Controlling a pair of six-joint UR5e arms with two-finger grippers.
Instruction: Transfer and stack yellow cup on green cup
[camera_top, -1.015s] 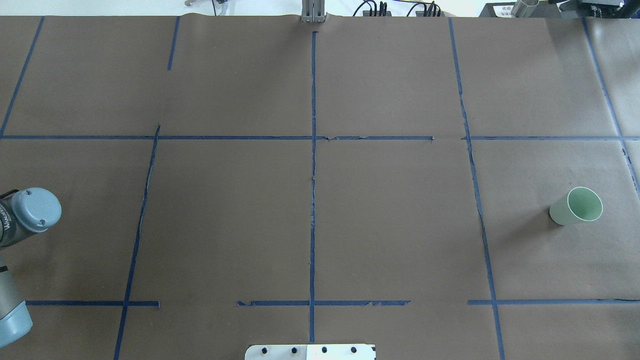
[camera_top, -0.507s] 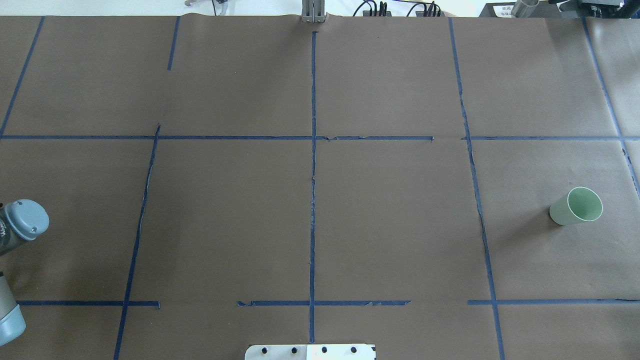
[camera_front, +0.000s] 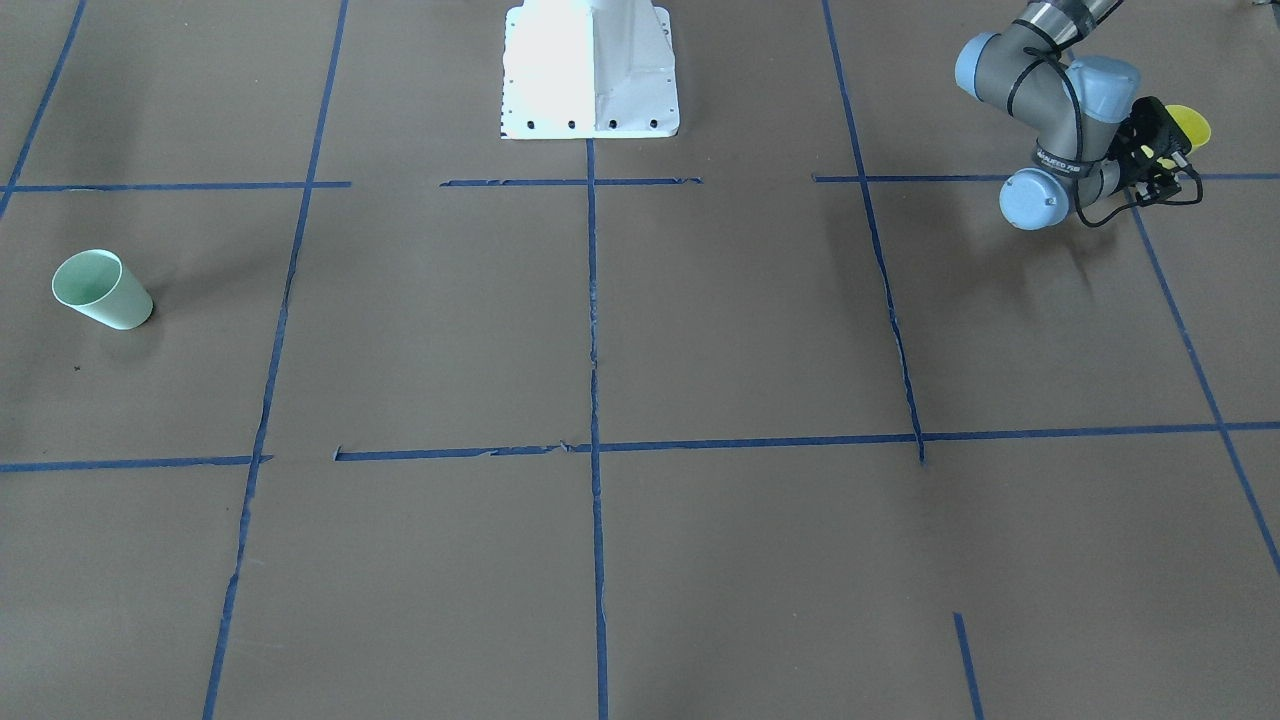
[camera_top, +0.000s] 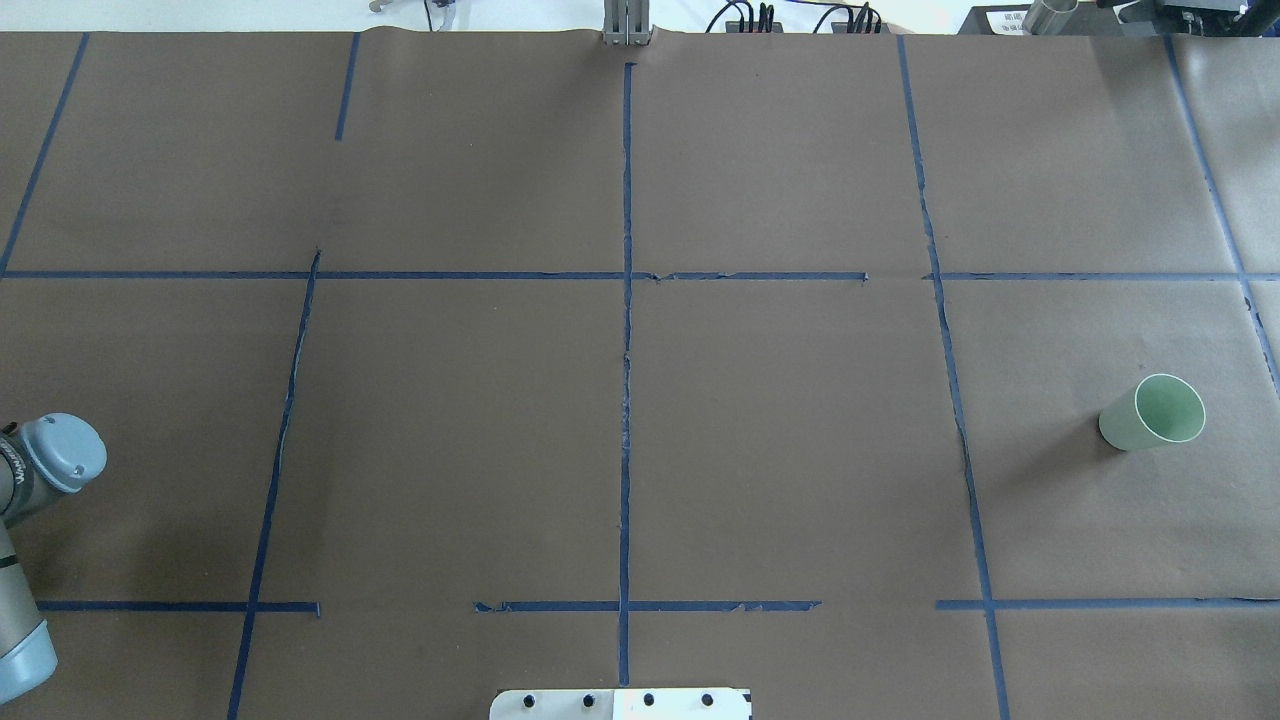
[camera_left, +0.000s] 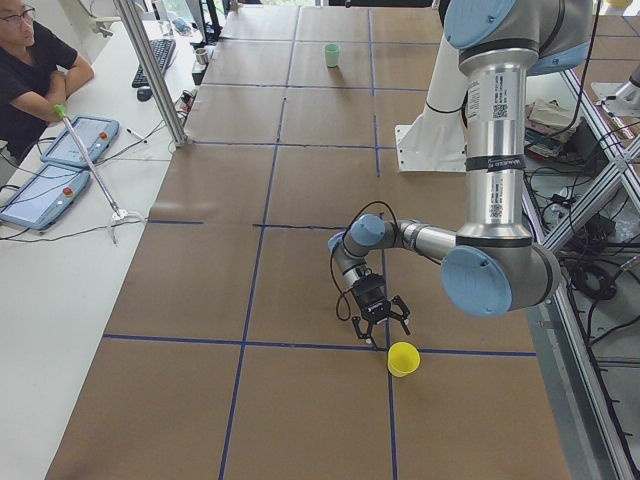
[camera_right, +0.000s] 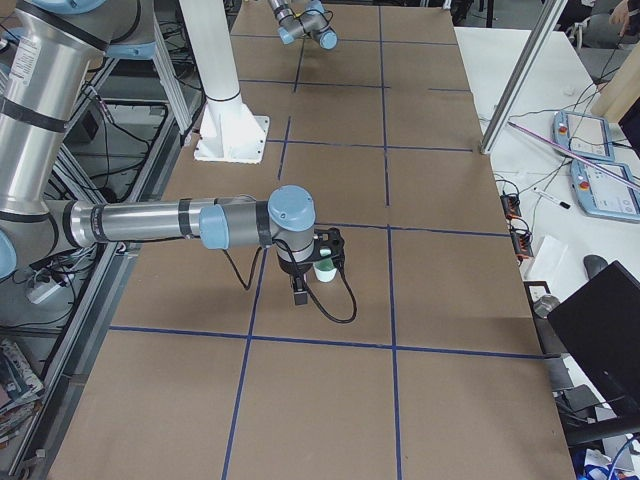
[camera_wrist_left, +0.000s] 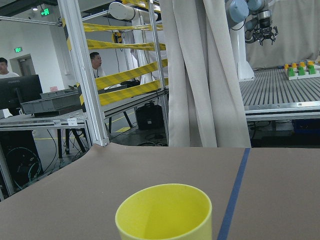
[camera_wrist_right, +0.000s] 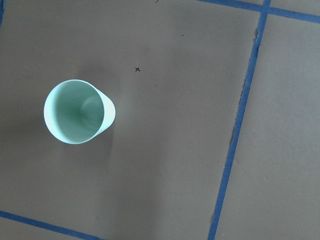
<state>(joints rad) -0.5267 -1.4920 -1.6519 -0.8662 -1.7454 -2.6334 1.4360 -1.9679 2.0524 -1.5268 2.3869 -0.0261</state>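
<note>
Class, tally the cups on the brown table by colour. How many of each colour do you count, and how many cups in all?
yellow cup: 1
green cup: 1
Total: 2 cups

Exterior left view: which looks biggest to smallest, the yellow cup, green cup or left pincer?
1. Left pincer.
2. Yellow cup.
3. Green cup, though it stands far from the camera, so the cups' real sizes are unsure.
</note>
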